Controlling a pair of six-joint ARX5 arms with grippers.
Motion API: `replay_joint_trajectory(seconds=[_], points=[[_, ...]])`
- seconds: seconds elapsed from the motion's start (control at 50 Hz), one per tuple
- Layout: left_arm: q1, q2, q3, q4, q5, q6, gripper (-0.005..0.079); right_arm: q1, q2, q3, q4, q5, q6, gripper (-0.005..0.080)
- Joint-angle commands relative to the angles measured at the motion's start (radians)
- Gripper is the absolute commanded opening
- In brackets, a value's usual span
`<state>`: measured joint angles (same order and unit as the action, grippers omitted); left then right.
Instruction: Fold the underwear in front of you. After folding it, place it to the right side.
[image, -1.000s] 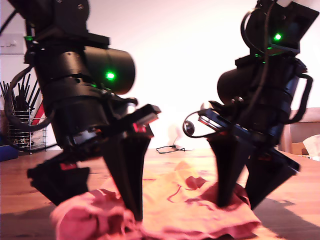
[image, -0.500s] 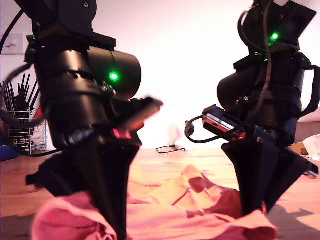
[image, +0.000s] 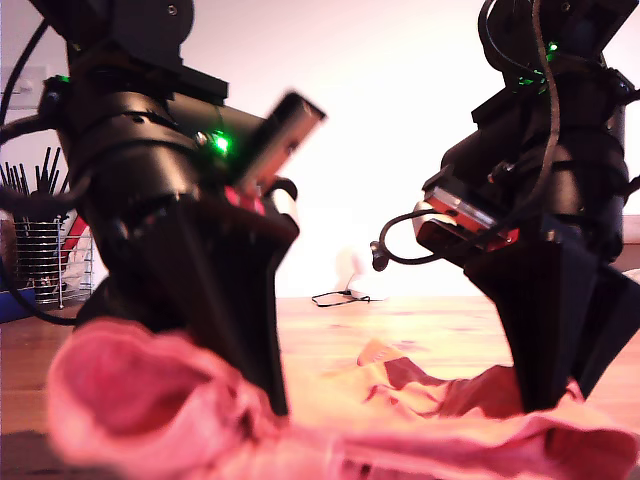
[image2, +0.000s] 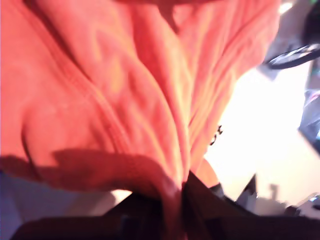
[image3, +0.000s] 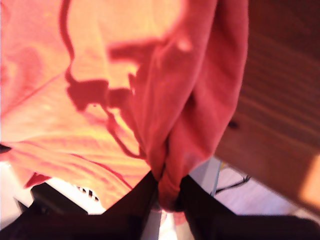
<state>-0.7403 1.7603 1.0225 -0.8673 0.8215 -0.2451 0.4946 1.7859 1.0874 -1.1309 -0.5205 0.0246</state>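
Your surface: wooden table (image: 420, 322) | on it: coral underwear (image: 420, 425), bunched | far back: black cable (image: 340, 297), wire rack (image: 45, 262)

No text, label, brand, number or sign is legible in any view.

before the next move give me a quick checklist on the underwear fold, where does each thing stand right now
1. My first gripper pinching cloth: ok, the underwear is bunched between its fingers in the first wrist view.
2. My second gripper pinching cloth: ok, a fold of fabric is clamped between its fingers.
3. Both ends held up: ok, the exterior view shows cloth raised at each gripper and sagging between.
4. Fabric smooth enough to fold: not ok, it is wrinkled and bunched.
5. Which arm in the exterior view is first or second: cannot tell.
6. Space on the wooden table for placing: ok, there is a clear stretch behind the cloth, between the arms.
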Motion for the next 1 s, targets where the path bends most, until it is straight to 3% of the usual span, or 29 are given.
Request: replay_joint_trajectory(seconds=[0.0, 0.22, 0.48, 0.66, 0.72, 0.84, 0.98], points=[[0.031, -0.027, -0.022, 0.000, 0.008, 0.022, -0.0024, 0.002, -0.011, 0.040, -0.008, -0.005, -0.010, -0.0013], [0.123, -0.027, -0.022, 0.034, 0.024, 0.037, -0.0024, 0.002, -0.011, 0.132, -0.022, -0.005, -0.006, -0.0013], [0.217, -0.027, -0.022, 0.131, 0.143, 0.035, -0.0024, 0.002, -0.011, 0.245, 0.000, 0.001, 0.005, -0.0002], [0.237, -0.027, -0.022, 0.140, 0.136, 0.035, -0.0024, -0.002, -0.011, 0.250, 0.019, 0.131, -0.007, 0.0297], [0.236, -0.027, -0.022, 0.151, 0.127, 0.034, -0.0024, -0.015, -0.011, 0.250, 0.029, 0.165, -0.006, 0.0357], [0.229, -0.026, -0.022, 0.193, 0.101, 0.007, -0.0024, -0.051, -0.011, 0.250, 0.024, 0.172, -0.008, 0.0370], [0.224, -0.025, -0.022, 0.250, 0.093, -0.026, -0.0024, -0.072, -0.013, 0.250, 0.014, 0.149, -0.125, 0.0370]])
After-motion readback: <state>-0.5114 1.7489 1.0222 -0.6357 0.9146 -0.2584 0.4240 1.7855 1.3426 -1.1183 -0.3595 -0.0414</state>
